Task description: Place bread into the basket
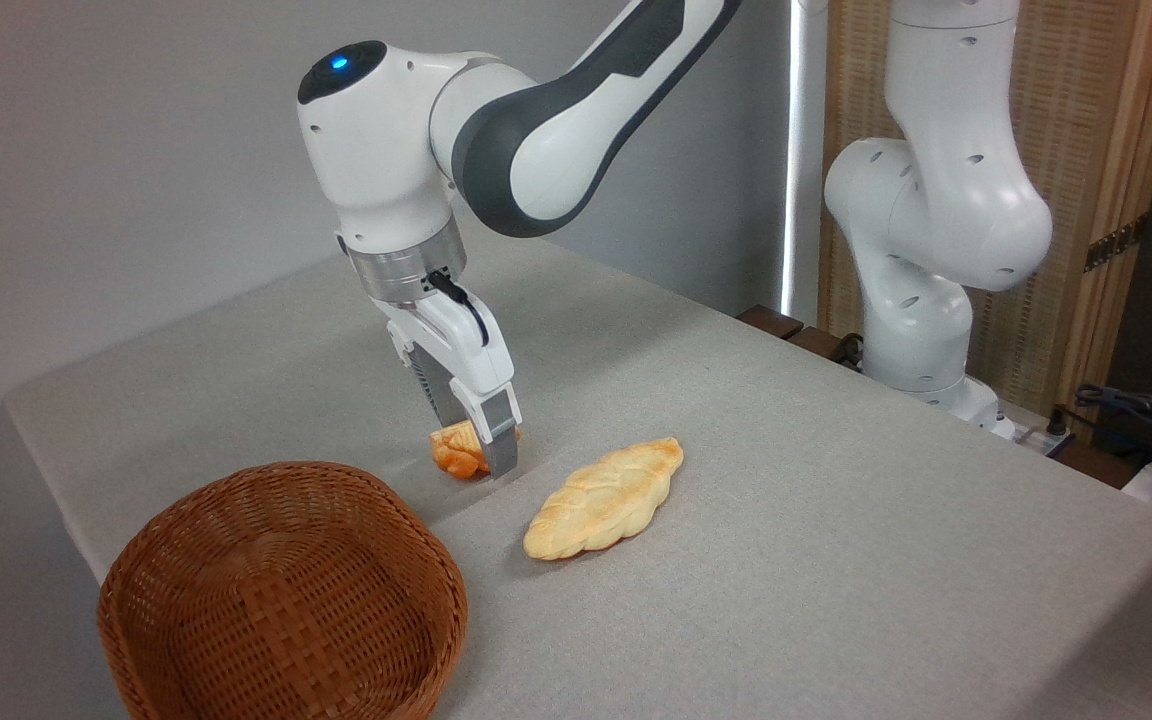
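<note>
Bread (456, 452) (small, golden-orange, pale ridged top) sits between open pincer (481, 450) fingers; basket (276, 590) nearby.

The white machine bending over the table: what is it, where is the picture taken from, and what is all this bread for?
It is a robot arm, bolted at the table's right rear. One fixed camera looks down from the front. At the arm's end is its tool, two fingers open around a small orange bun, still resting on the grey table. A longer braided loaf lies to the right, untouched. The brown wicker basket at the front left, with nothing in it, is where the bun should go.
</note>
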Robot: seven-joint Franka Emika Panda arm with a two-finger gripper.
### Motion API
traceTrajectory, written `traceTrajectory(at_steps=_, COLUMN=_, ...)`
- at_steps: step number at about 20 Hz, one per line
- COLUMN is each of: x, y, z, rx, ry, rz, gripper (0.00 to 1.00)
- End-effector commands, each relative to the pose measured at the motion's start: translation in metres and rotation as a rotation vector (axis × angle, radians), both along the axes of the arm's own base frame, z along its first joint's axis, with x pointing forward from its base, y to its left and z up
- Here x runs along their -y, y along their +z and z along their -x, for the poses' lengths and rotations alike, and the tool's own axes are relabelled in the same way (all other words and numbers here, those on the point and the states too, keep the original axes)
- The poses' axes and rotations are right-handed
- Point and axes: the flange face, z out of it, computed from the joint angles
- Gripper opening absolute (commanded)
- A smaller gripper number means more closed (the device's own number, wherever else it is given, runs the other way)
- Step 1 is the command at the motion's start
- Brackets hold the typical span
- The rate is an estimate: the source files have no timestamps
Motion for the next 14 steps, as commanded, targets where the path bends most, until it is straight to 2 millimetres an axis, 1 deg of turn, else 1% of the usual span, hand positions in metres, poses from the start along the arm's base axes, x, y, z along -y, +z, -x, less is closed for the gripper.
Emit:
traceTrajectory(at_steps=1, x=0.0027, y=-0.0086, z=-0.0023, rx=0.007, ry=-0.015, rz=-0.007, gripper=1.0)
traceTrajectory(at_steps=6, x=0.0043, y=-0.0099, z=-0.0053, rx=0.008, ry=-0.013, rz=-0.006, gripper=1.0)
traceTrajectory(at_steps=7, x=0.0043, y=-0.0091, z=-0.0052, rx=0.01, ry=-0.017, rz=-0.005, gripper=0.91)
traceTrajectory(at_steps=8, x=0.0025, y=-0.0077, z=-0.0065, rx=0.012, ry=-0.01, rz=0.0, gripper=0.69)
traceTrajectory(at_steps=9, x=0.0027, y=-0.007, z=-0.0068, rx=0.012, ry=-0.008, rz=0.003, gripper=0.56)
traceTrajectory(at_steps=10, x=0.003, y=-0.0065, z=-0.0074, rx=0.012, ry=-0.007, rz=0.005, gripper=0.49)
traceTrajectory(at_steps=11, x=0.003, y=-0.0057, z=-0.0073, rx=0.013, ry=-0.006, rz=0.005, gripper=0.47)
traceTrajectory(at_steps=14, x=0.003, y=-0.0065, z=-0.0074, rx=0.012, ry=-0.007, rz=0.005, gripper=0.47)
